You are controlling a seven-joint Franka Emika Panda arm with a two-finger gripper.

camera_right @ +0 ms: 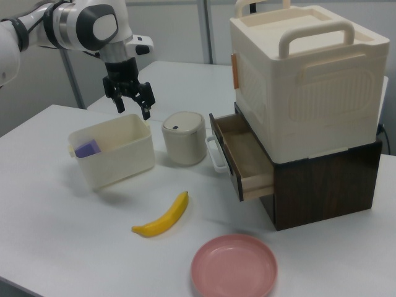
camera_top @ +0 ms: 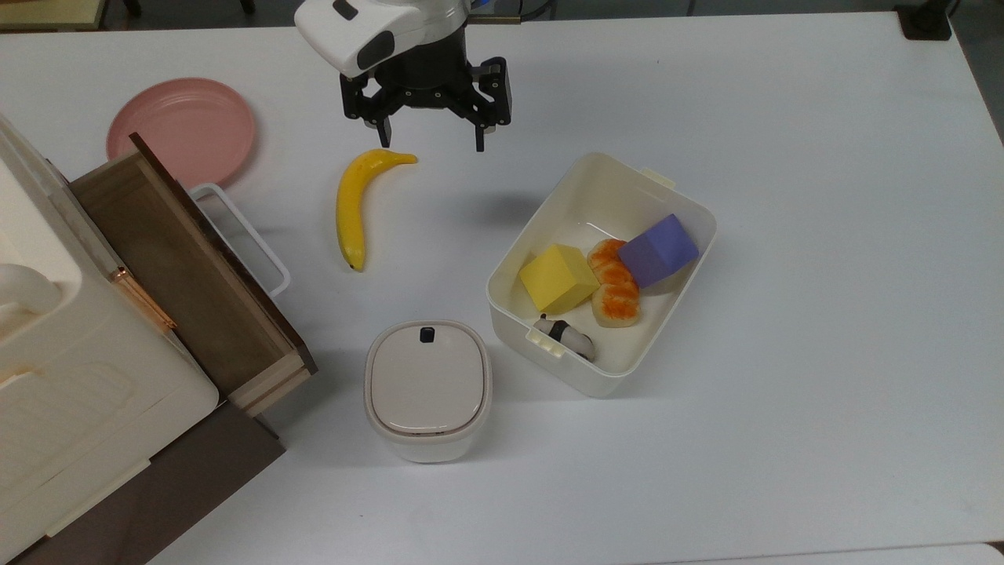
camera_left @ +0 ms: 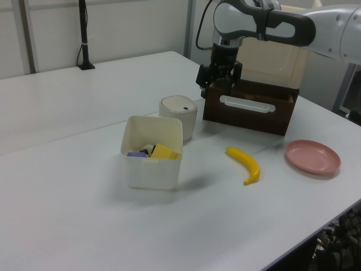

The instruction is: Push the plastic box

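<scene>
The plastic box [camera_top: 596,196] is a cream-white tub standing right of centre in the top view, set at an angle. It holds a yellow cube [camera_top: 557,276], a purple cube [camera_top: 659,249], orange-and-white toy pieces [camera_top: 616,294] and a small black-and-white item [camera_top: 566,334]. My gripper [camera_top: 431,144] hangs open and empty above the table, up and to the left of the box in the top view, apart from it. In the left view the box [camera_left: 149,172] stands in front and the gripper [camera_left: 217,90] is behind it. In the right view the gripper [camera_right: 134,112] hovers over the box's [camera_right: 114,162] far rim.
A banana [camera_top: 354,205] lies just below the gripper in the top view. A pink plate [camera_top: 182,129] sits at the top view's left. A white container with a beige lid [camera_top: 427,388] stands close to the box's left corner. A cream cabinet with an open wooden drawer [camera_top: 180,267] takes the top view's left edge.
</scene>
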